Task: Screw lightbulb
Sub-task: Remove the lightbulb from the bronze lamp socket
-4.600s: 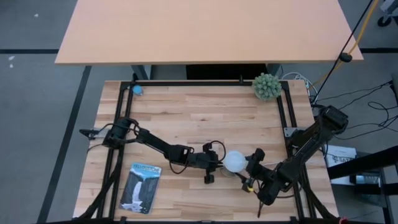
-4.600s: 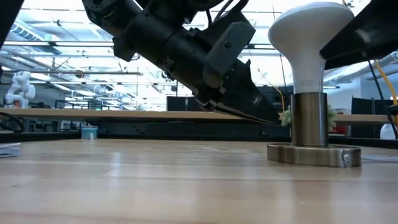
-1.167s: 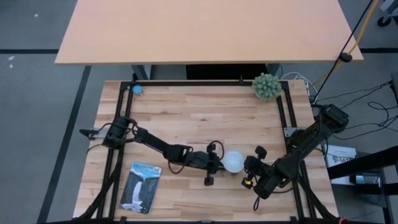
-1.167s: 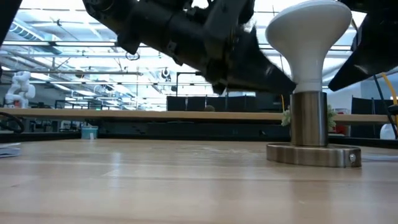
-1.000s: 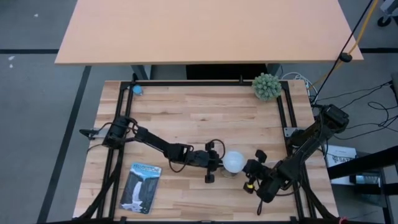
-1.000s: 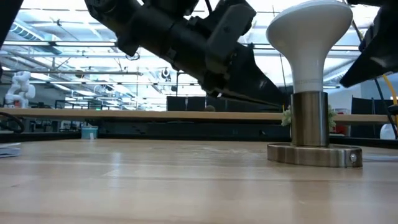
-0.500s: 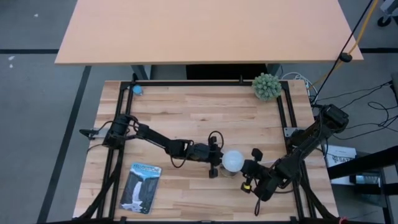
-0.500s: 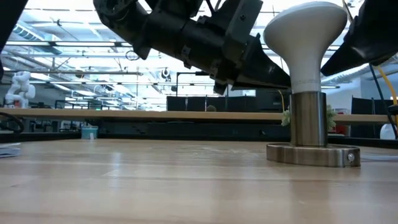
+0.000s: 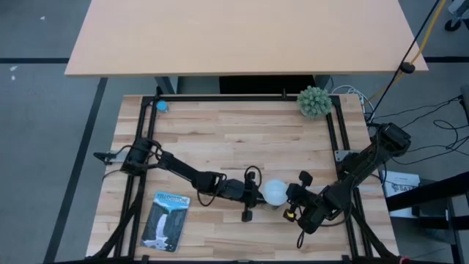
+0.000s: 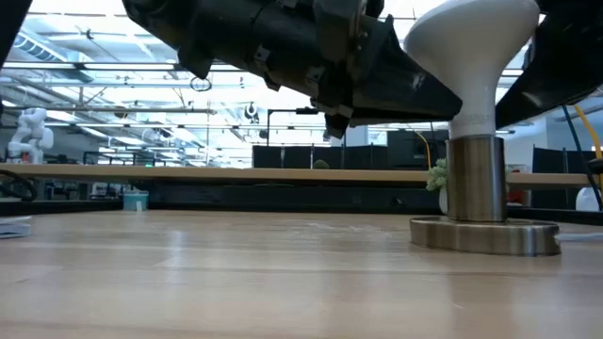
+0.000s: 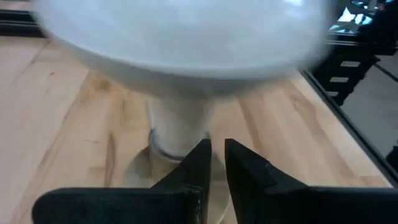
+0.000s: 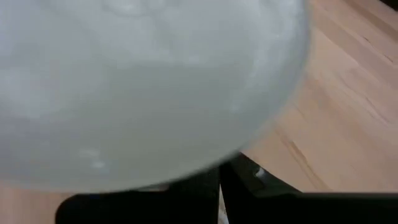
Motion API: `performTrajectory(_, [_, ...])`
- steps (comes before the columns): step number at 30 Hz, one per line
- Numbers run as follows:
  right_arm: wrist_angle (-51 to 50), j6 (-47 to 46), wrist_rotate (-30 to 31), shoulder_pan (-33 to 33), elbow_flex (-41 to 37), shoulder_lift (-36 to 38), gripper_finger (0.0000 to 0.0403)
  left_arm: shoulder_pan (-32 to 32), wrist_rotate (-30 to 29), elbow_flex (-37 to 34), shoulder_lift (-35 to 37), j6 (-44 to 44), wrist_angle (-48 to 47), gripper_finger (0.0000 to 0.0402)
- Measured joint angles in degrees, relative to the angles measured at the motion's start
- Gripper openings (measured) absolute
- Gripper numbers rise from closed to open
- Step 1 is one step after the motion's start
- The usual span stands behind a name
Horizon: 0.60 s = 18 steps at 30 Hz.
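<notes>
The white lightbulb (image 10: 476, 38) stands in a metal socket post (image 10: 474, 179) on a round flat base (image 10: 485, 235). It stands about upright. My left gripper (image 9: 258, 193) reaches in level from the left, under the globe (image 11: 180, 37). Its fingers are all but shut, with nothing between them, and their tips are at the bulb's neck (image 11: 180, 124). My right gripper (image 9: 291, 198) is shut. It comes from the right and sits just under the globe (image 12: 137, 87), which fills its wrist view. My left gripper meets the bulb's neck (image 10: 452, 105) with its nearly shut fingertips (image 11: 200, 155), level from the table's left, below the globe. The bulb stays in the socket, about upright. My right gripper lies close under the globe on the right side. I cannot tell whether it touches.
A packaged item (image 9: 165, 220) lies at the near left. A green plant ball (image 9: 314, 101) sits at the far right corner and a small blue thing (image 9: 162, 106) at the far left. Bare wood (image 9: 234, 139) lies between them. A black frame (image 9: 333, 139) rims the table.
My left gripper has swung a little toward the far edge and come back, rolling about its wrist while rising to the bulb's neck. The bulb still stands about upright, and the socket base has slid slightly rightward.
</notes>
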<state>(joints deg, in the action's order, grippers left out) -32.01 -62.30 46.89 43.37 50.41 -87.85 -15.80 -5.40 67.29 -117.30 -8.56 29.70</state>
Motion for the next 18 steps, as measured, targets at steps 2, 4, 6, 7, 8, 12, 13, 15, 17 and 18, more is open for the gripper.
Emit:
performTrajectory(2, [-0.09,-0.47,-0.28,0.09,0.0,0.0,0.0,-0.54,0.05,0.0,0.0,-0.02,-0.07,0.0053])
performTrajectory(4, [-0.1,-0.27,-0.39,0.12,0.0,0.0,0.0,-0.83,0.04,0.0,0.0,-0.04,-0.51,0.0053])
performTrajectory(6, [-0.15,-0.2,-0.39,0.1,0.0,0.0,0.0,-0.84,0.01,0.0,0.0,-0.02,-0.54,0.0053])
performTrajectory(7, [-0.3,-0.21,-0.39,0.1,0.0,0.0,0.0,-0.82,-0.05,0.0,0.0,-0.04,-0.69,0.0053])
performTrajectory(8, [-0.54,-0.37,-0.48,0.14,0.0,0.0,0.0,-0.68,-0.34,0.0,0.0,-0.02,-1.08,0.0053])
performTrajectory(12, [-1.66,-2.75,-1.52,1.27,0.0,0.0,0.0,0.48,-1.54,0.0,0.0,-0.04,-2.54,0.0053])
performTrajectory(13, [-1.74,-3.32,-1.96,1.67,0.0,0.0,0.0,0.82,-1.62,0.0,0.0,-0.03,-2.89,0.0053])
performTrajectory(15, [-1.76,-4.77,-2.12,2.73,0.0,0.0,0.0,1.65,-1.67,0.0,0.0,-0.04,-3.93,0.0053])
performTrajectory(17, [-1.74,-6.37,-2.12,3.87,0.0,0.0,0.0,2.48,-1.67,0.0,0.0,-0.04,-4.35,0.0053])
performTrajectory(18, [-1.68,-7.21,-2.03,4.39,0.0,0.0,0.0,2.89,-1.67,0.0,0.0,-0.02,-4.2,0.0053])
